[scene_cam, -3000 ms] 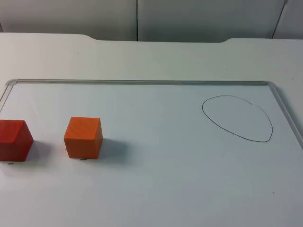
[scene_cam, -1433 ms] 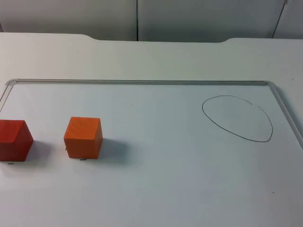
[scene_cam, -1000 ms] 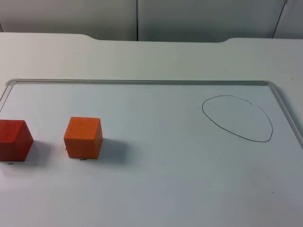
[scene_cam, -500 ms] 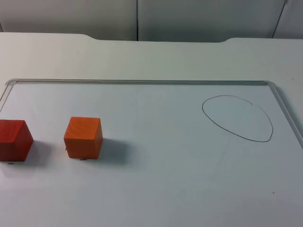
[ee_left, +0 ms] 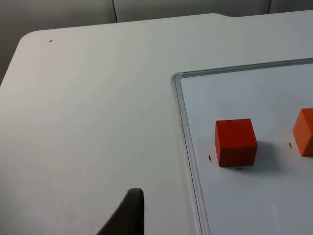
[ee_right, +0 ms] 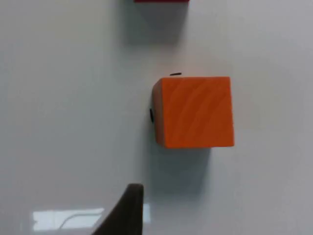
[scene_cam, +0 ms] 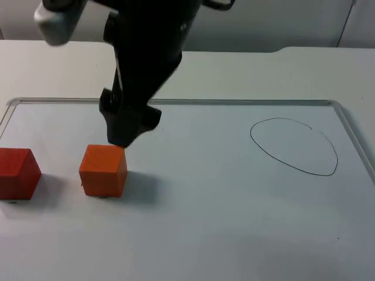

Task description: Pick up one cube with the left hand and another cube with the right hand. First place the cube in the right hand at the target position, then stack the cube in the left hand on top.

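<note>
My right gripper (scene_cam: 120, 140) hangs just above the back edge of the orange cube (scene_cam: 103, 170), close to it but not touching. In my right wrist view the orange cube (ee_right: 194, 111) sits straight ahead of my fingertip (ee_right: 128, 208), a bit to one side, flat on the white board (scene_cam: 222, 193). I cannot tell if these fingers are wide or narrow. I think my next move is to go down over this cube. The red cube (scene_cam: 17, 172) sits near the orange one, closer to my left arm. My left wrist view sees that red cube (ee_left: 236, 142) well ahead on the board. My left arm waits. The drawn circle (scene_cam: 293, 146) is far off on the right side.
</note>
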Robot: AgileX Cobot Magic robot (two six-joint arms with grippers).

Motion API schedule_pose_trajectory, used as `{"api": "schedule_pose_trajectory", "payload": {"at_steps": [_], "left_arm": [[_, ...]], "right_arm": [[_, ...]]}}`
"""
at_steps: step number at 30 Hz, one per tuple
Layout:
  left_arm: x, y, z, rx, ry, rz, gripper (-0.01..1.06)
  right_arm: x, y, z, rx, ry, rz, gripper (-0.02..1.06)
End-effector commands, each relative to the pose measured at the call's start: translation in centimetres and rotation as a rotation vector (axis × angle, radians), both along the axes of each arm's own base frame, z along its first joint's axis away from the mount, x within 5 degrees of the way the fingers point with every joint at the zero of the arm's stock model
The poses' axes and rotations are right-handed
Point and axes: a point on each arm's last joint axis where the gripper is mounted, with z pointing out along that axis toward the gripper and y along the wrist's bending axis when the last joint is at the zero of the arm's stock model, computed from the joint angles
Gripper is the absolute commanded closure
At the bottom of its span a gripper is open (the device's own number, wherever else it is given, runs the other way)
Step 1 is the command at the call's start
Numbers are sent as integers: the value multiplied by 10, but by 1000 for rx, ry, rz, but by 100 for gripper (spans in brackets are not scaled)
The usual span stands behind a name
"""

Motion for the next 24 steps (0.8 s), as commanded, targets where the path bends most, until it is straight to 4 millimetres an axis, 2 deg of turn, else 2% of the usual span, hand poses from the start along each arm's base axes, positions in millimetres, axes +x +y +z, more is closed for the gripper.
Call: {"api": "schedule_pose_trajectory", "payload": {"at_steps": [1,2,15,24], "left_arm": [[0,0,-2,-6,1,0,0],[0,0,-2,-6,1,0,0],[0,0,-2,-6,1,0,0],[0,0,-2,-6,1,0,0]], "right_arm": [[-1,11,-12,-4,-13,38,2],[-1,11,-12,-4,-13,38,2],[2,31,-71,-24,8,69,2],[8,40,-88,-15,18,62,3]]}}
